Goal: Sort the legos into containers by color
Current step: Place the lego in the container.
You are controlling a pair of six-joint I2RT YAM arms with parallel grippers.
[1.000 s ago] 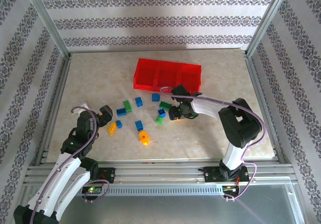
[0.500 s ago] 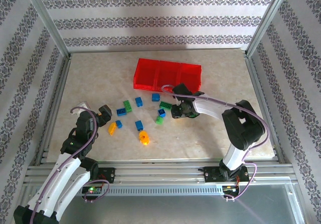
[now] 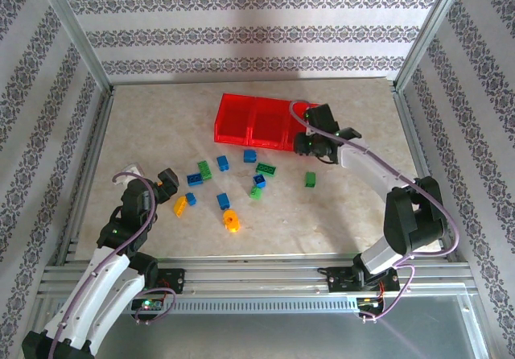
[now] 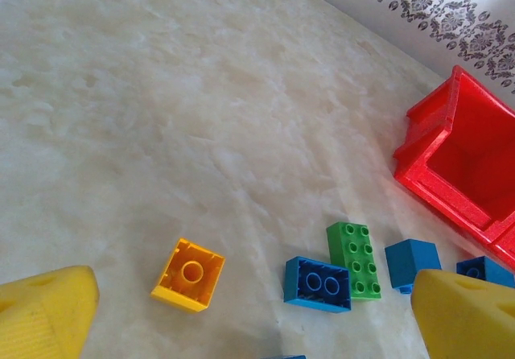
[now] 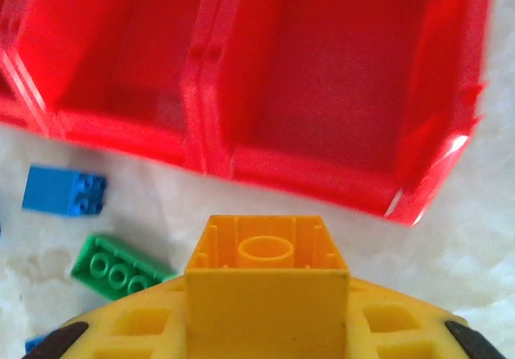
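Left arm folded low near its base, left gripper (image 3: 167, 179) spread wide above loose blue, green and orange legos (image 4: 318, 282). Right arm stretched far out, right gripper (image 3: 304, 143) pinching 1 yellow-orange brick (image 5: 268, 250), hollow underside showing, just before the red tray (image 3: 241, 100) at its right compartment (image 5: 346, 69).

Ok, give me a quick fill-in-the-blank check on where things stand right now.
1. The right gripper is shut on a ____ brick.
2. The red tray has ____ compartments.
3. The left gripper is ____, holding nothing.
4. In the left wrist view, the green brick lies against a ____ brick.
Missing: yellow-orange; three; open; blue.
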